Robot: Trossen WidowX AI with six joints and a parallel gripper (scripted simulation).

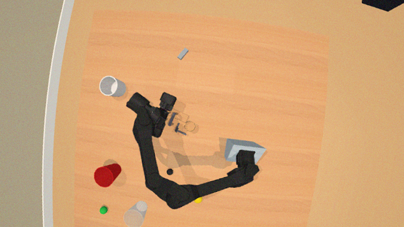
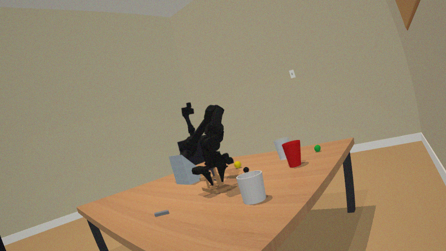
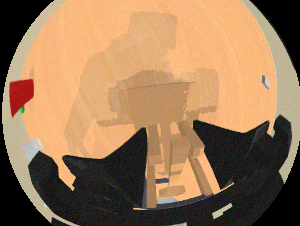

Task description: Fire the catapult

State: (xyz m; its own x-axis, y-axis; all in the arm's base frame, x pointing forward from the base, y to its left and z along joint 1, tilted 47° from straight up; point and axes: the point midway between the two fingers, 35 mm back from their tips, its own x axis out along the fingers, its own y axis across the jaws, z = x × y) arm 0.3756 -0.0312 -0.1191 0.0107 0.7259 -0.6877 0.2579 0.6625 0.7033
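The light wooden catapult [image 2: 231, 187] [image 3: 205, 175] stands on the table, its dark parts and round cup showing beside the arm in the top view. My gripper [image 1: 164, 113] [image 2: 217, 182] [image 3: 170, 125] is low over one end of it, open, with its fingers on either side of the wooden rails and very close to them. The white mug [image 1: 112, 86] [image 2: 252, 188] stands upright near the arm's wrist. A black ball [image 1: 169, 171] [image 2: 246, 169], a yellow ball [image 1: 198, 200] [image 2: 237, 164] and a green ball [image 1: 103, 210] [image 2: 317, 148] lie on the table. No ball shows in the cup.
A red cup [image 1: 104, 177] [image 2: 292, 153] [image 3: 21, 95] and a second whitish cup [image 1: 133, 218] [image 2: 280, 149] stand beyond the arm. A blue-grey block [image 1: 229, 148] [image 2: 182, 171] is by the arm's base. A small grey bar [image 1: 183, 54] [image 2: 161, 213] [image 3: 266, 81] lies apart.
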